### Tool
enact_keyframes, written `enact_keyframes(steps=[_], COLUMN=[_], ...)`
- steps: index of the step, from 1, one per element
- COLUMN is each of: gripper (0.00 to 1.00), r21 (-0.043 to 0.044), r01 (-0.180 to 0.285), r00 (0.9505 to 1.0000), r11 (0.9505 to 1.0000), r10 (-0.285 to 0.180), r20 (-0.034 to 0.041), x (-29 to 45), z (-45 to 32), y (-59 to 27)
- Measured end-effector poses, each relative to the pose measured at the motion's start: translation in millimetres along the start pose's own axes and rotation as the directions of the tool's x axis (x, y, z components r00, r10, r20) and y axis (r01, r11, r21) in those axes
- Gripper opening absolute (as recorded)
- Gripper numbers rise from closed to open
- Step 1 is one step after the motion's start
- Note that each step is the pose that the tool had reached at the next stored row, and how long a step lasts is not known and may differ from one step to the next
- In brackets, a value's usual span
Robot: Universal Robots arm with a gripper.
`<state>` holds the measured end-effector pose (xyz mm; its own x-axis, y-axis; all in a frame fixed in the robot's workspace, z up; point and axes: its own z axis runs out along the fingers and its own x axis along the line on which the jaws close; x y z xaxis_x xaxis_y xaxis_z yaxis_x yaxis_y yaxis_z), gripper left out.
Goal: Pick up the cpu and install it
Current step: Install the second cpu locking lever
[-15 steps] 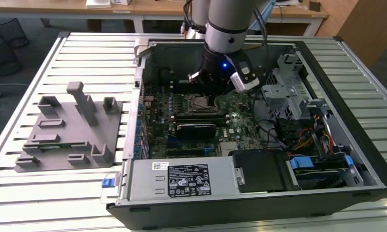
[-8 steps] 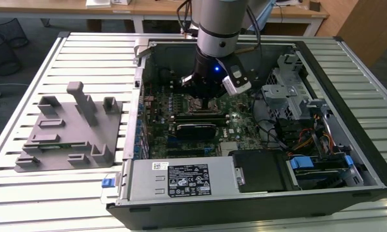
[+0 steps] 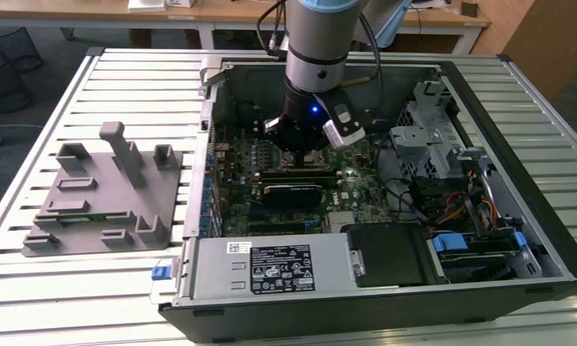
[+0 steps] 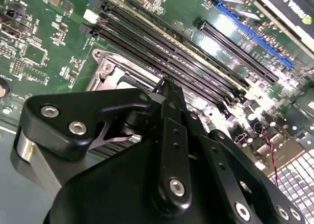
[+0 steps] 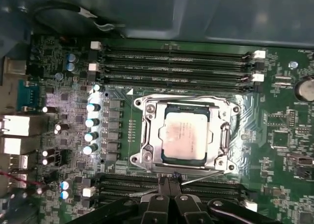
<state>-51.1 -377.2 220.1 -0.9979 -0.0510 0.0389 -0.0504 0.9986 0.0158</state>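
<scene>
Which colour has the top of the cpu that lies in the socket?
Shiny silver. The cpu shows best in the first wrist view, inside the metal socket frame.

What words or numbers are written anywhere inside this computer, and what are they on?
Nothing can be quoted; all the print is too small to make out.
Power supply box: white label, unreadable.
Memory slots: tiny white print, unreadable.
cpu: faint marks on its top, unreadable.
Black sticker in the second wrist view: white letters cut off, unreadable.
</scene>
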Motion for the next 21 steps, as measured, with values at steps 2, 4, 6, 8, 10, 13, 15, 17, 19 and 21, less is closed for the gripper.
enact_keyframes(steps=[2, 4, 6, 8, 10, 13, 15, 17, 19, 21], gripper=[0.11, 0.11, 0.11, 0.11, 0.11, 0.11, 0.11, 0.11, 0.11, 0.11], r21=[-0.0050, -0.0103, -0.0150, -0.0192, -0.0198, -0.0211, -0.0212, -0.0212, -0.0211, -0.0212], r01=[0.000, 0.000, 0.000, 0.001, 0.001, 0.001, 0.001, 0.001, 0.001, 0.001], r00=[1.0000, 1.0000, 1.0000, 1.0000, 1.0000, 1.0000, 1.0000, 1.0000, 1.0000, 1.0000], r11=[1.0000, 0.9999, 0.9999, 0.9998, 0.9998, 0.9998, 0.9998, 0.9998, 0.9998, 0.9998], r10=[0.000, 0.000, 0.000, -0.001, -0.001, -0.001, -0.001, -0.001, -0.001, -0.001], r20=[0.0000, 0.0003, 0.0006, 0.0008, 0.0008, 0.0010, 0.0009, 0.0009, 0.0009, 0.0009], x=[0.6, 2.0, 3.9, 5.3, 5.3, 5.3, 5.3, 5.3, 5.3, 5.3], z=[1.5, 1.9, 2.2, 2.5, 2.6, 2.9, 3.2, 3.2, 3.2, 3.2], y=[-1.7, -5.0, -8.0, -9.1, -9.0, -9.0, -9.0, -9.0, -9.1, -9.0])
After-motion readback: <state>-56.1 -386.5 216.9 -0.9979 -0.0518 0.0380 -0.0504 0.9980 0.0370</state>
